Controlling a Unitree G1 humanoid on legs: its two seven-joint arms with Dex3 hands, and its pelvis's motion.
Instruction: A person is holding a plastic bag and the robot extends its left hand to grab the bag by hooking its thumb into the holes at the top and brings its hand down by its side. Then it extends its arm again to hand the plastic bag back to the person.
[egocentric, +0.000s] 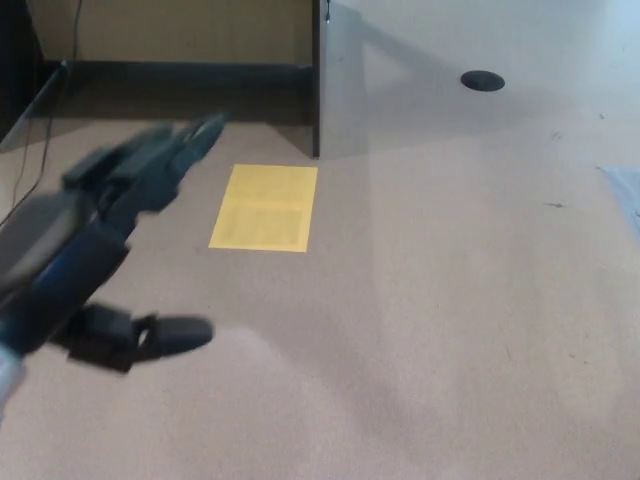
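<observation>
My left hand (95, 245) is at the picture's left edge, blurred with motion. Its two fingers (165, 150) stretch out straight and its thumb (160, 338) sticks out sideways below them, so the hand is open with nothing in it. The black plastic bag does not show anywhere in the head view. No person shows either. My right hand is out of the picture.
A yellow sheet (265, 207) lies flat on the tan carpet floor. Behind it stand a grey panel (400, 70) with a dark vertical edge, a round dark spot (482, 80) and a wooden baseboard wall. A cable (35, 160) runs at the far left.
</observation>
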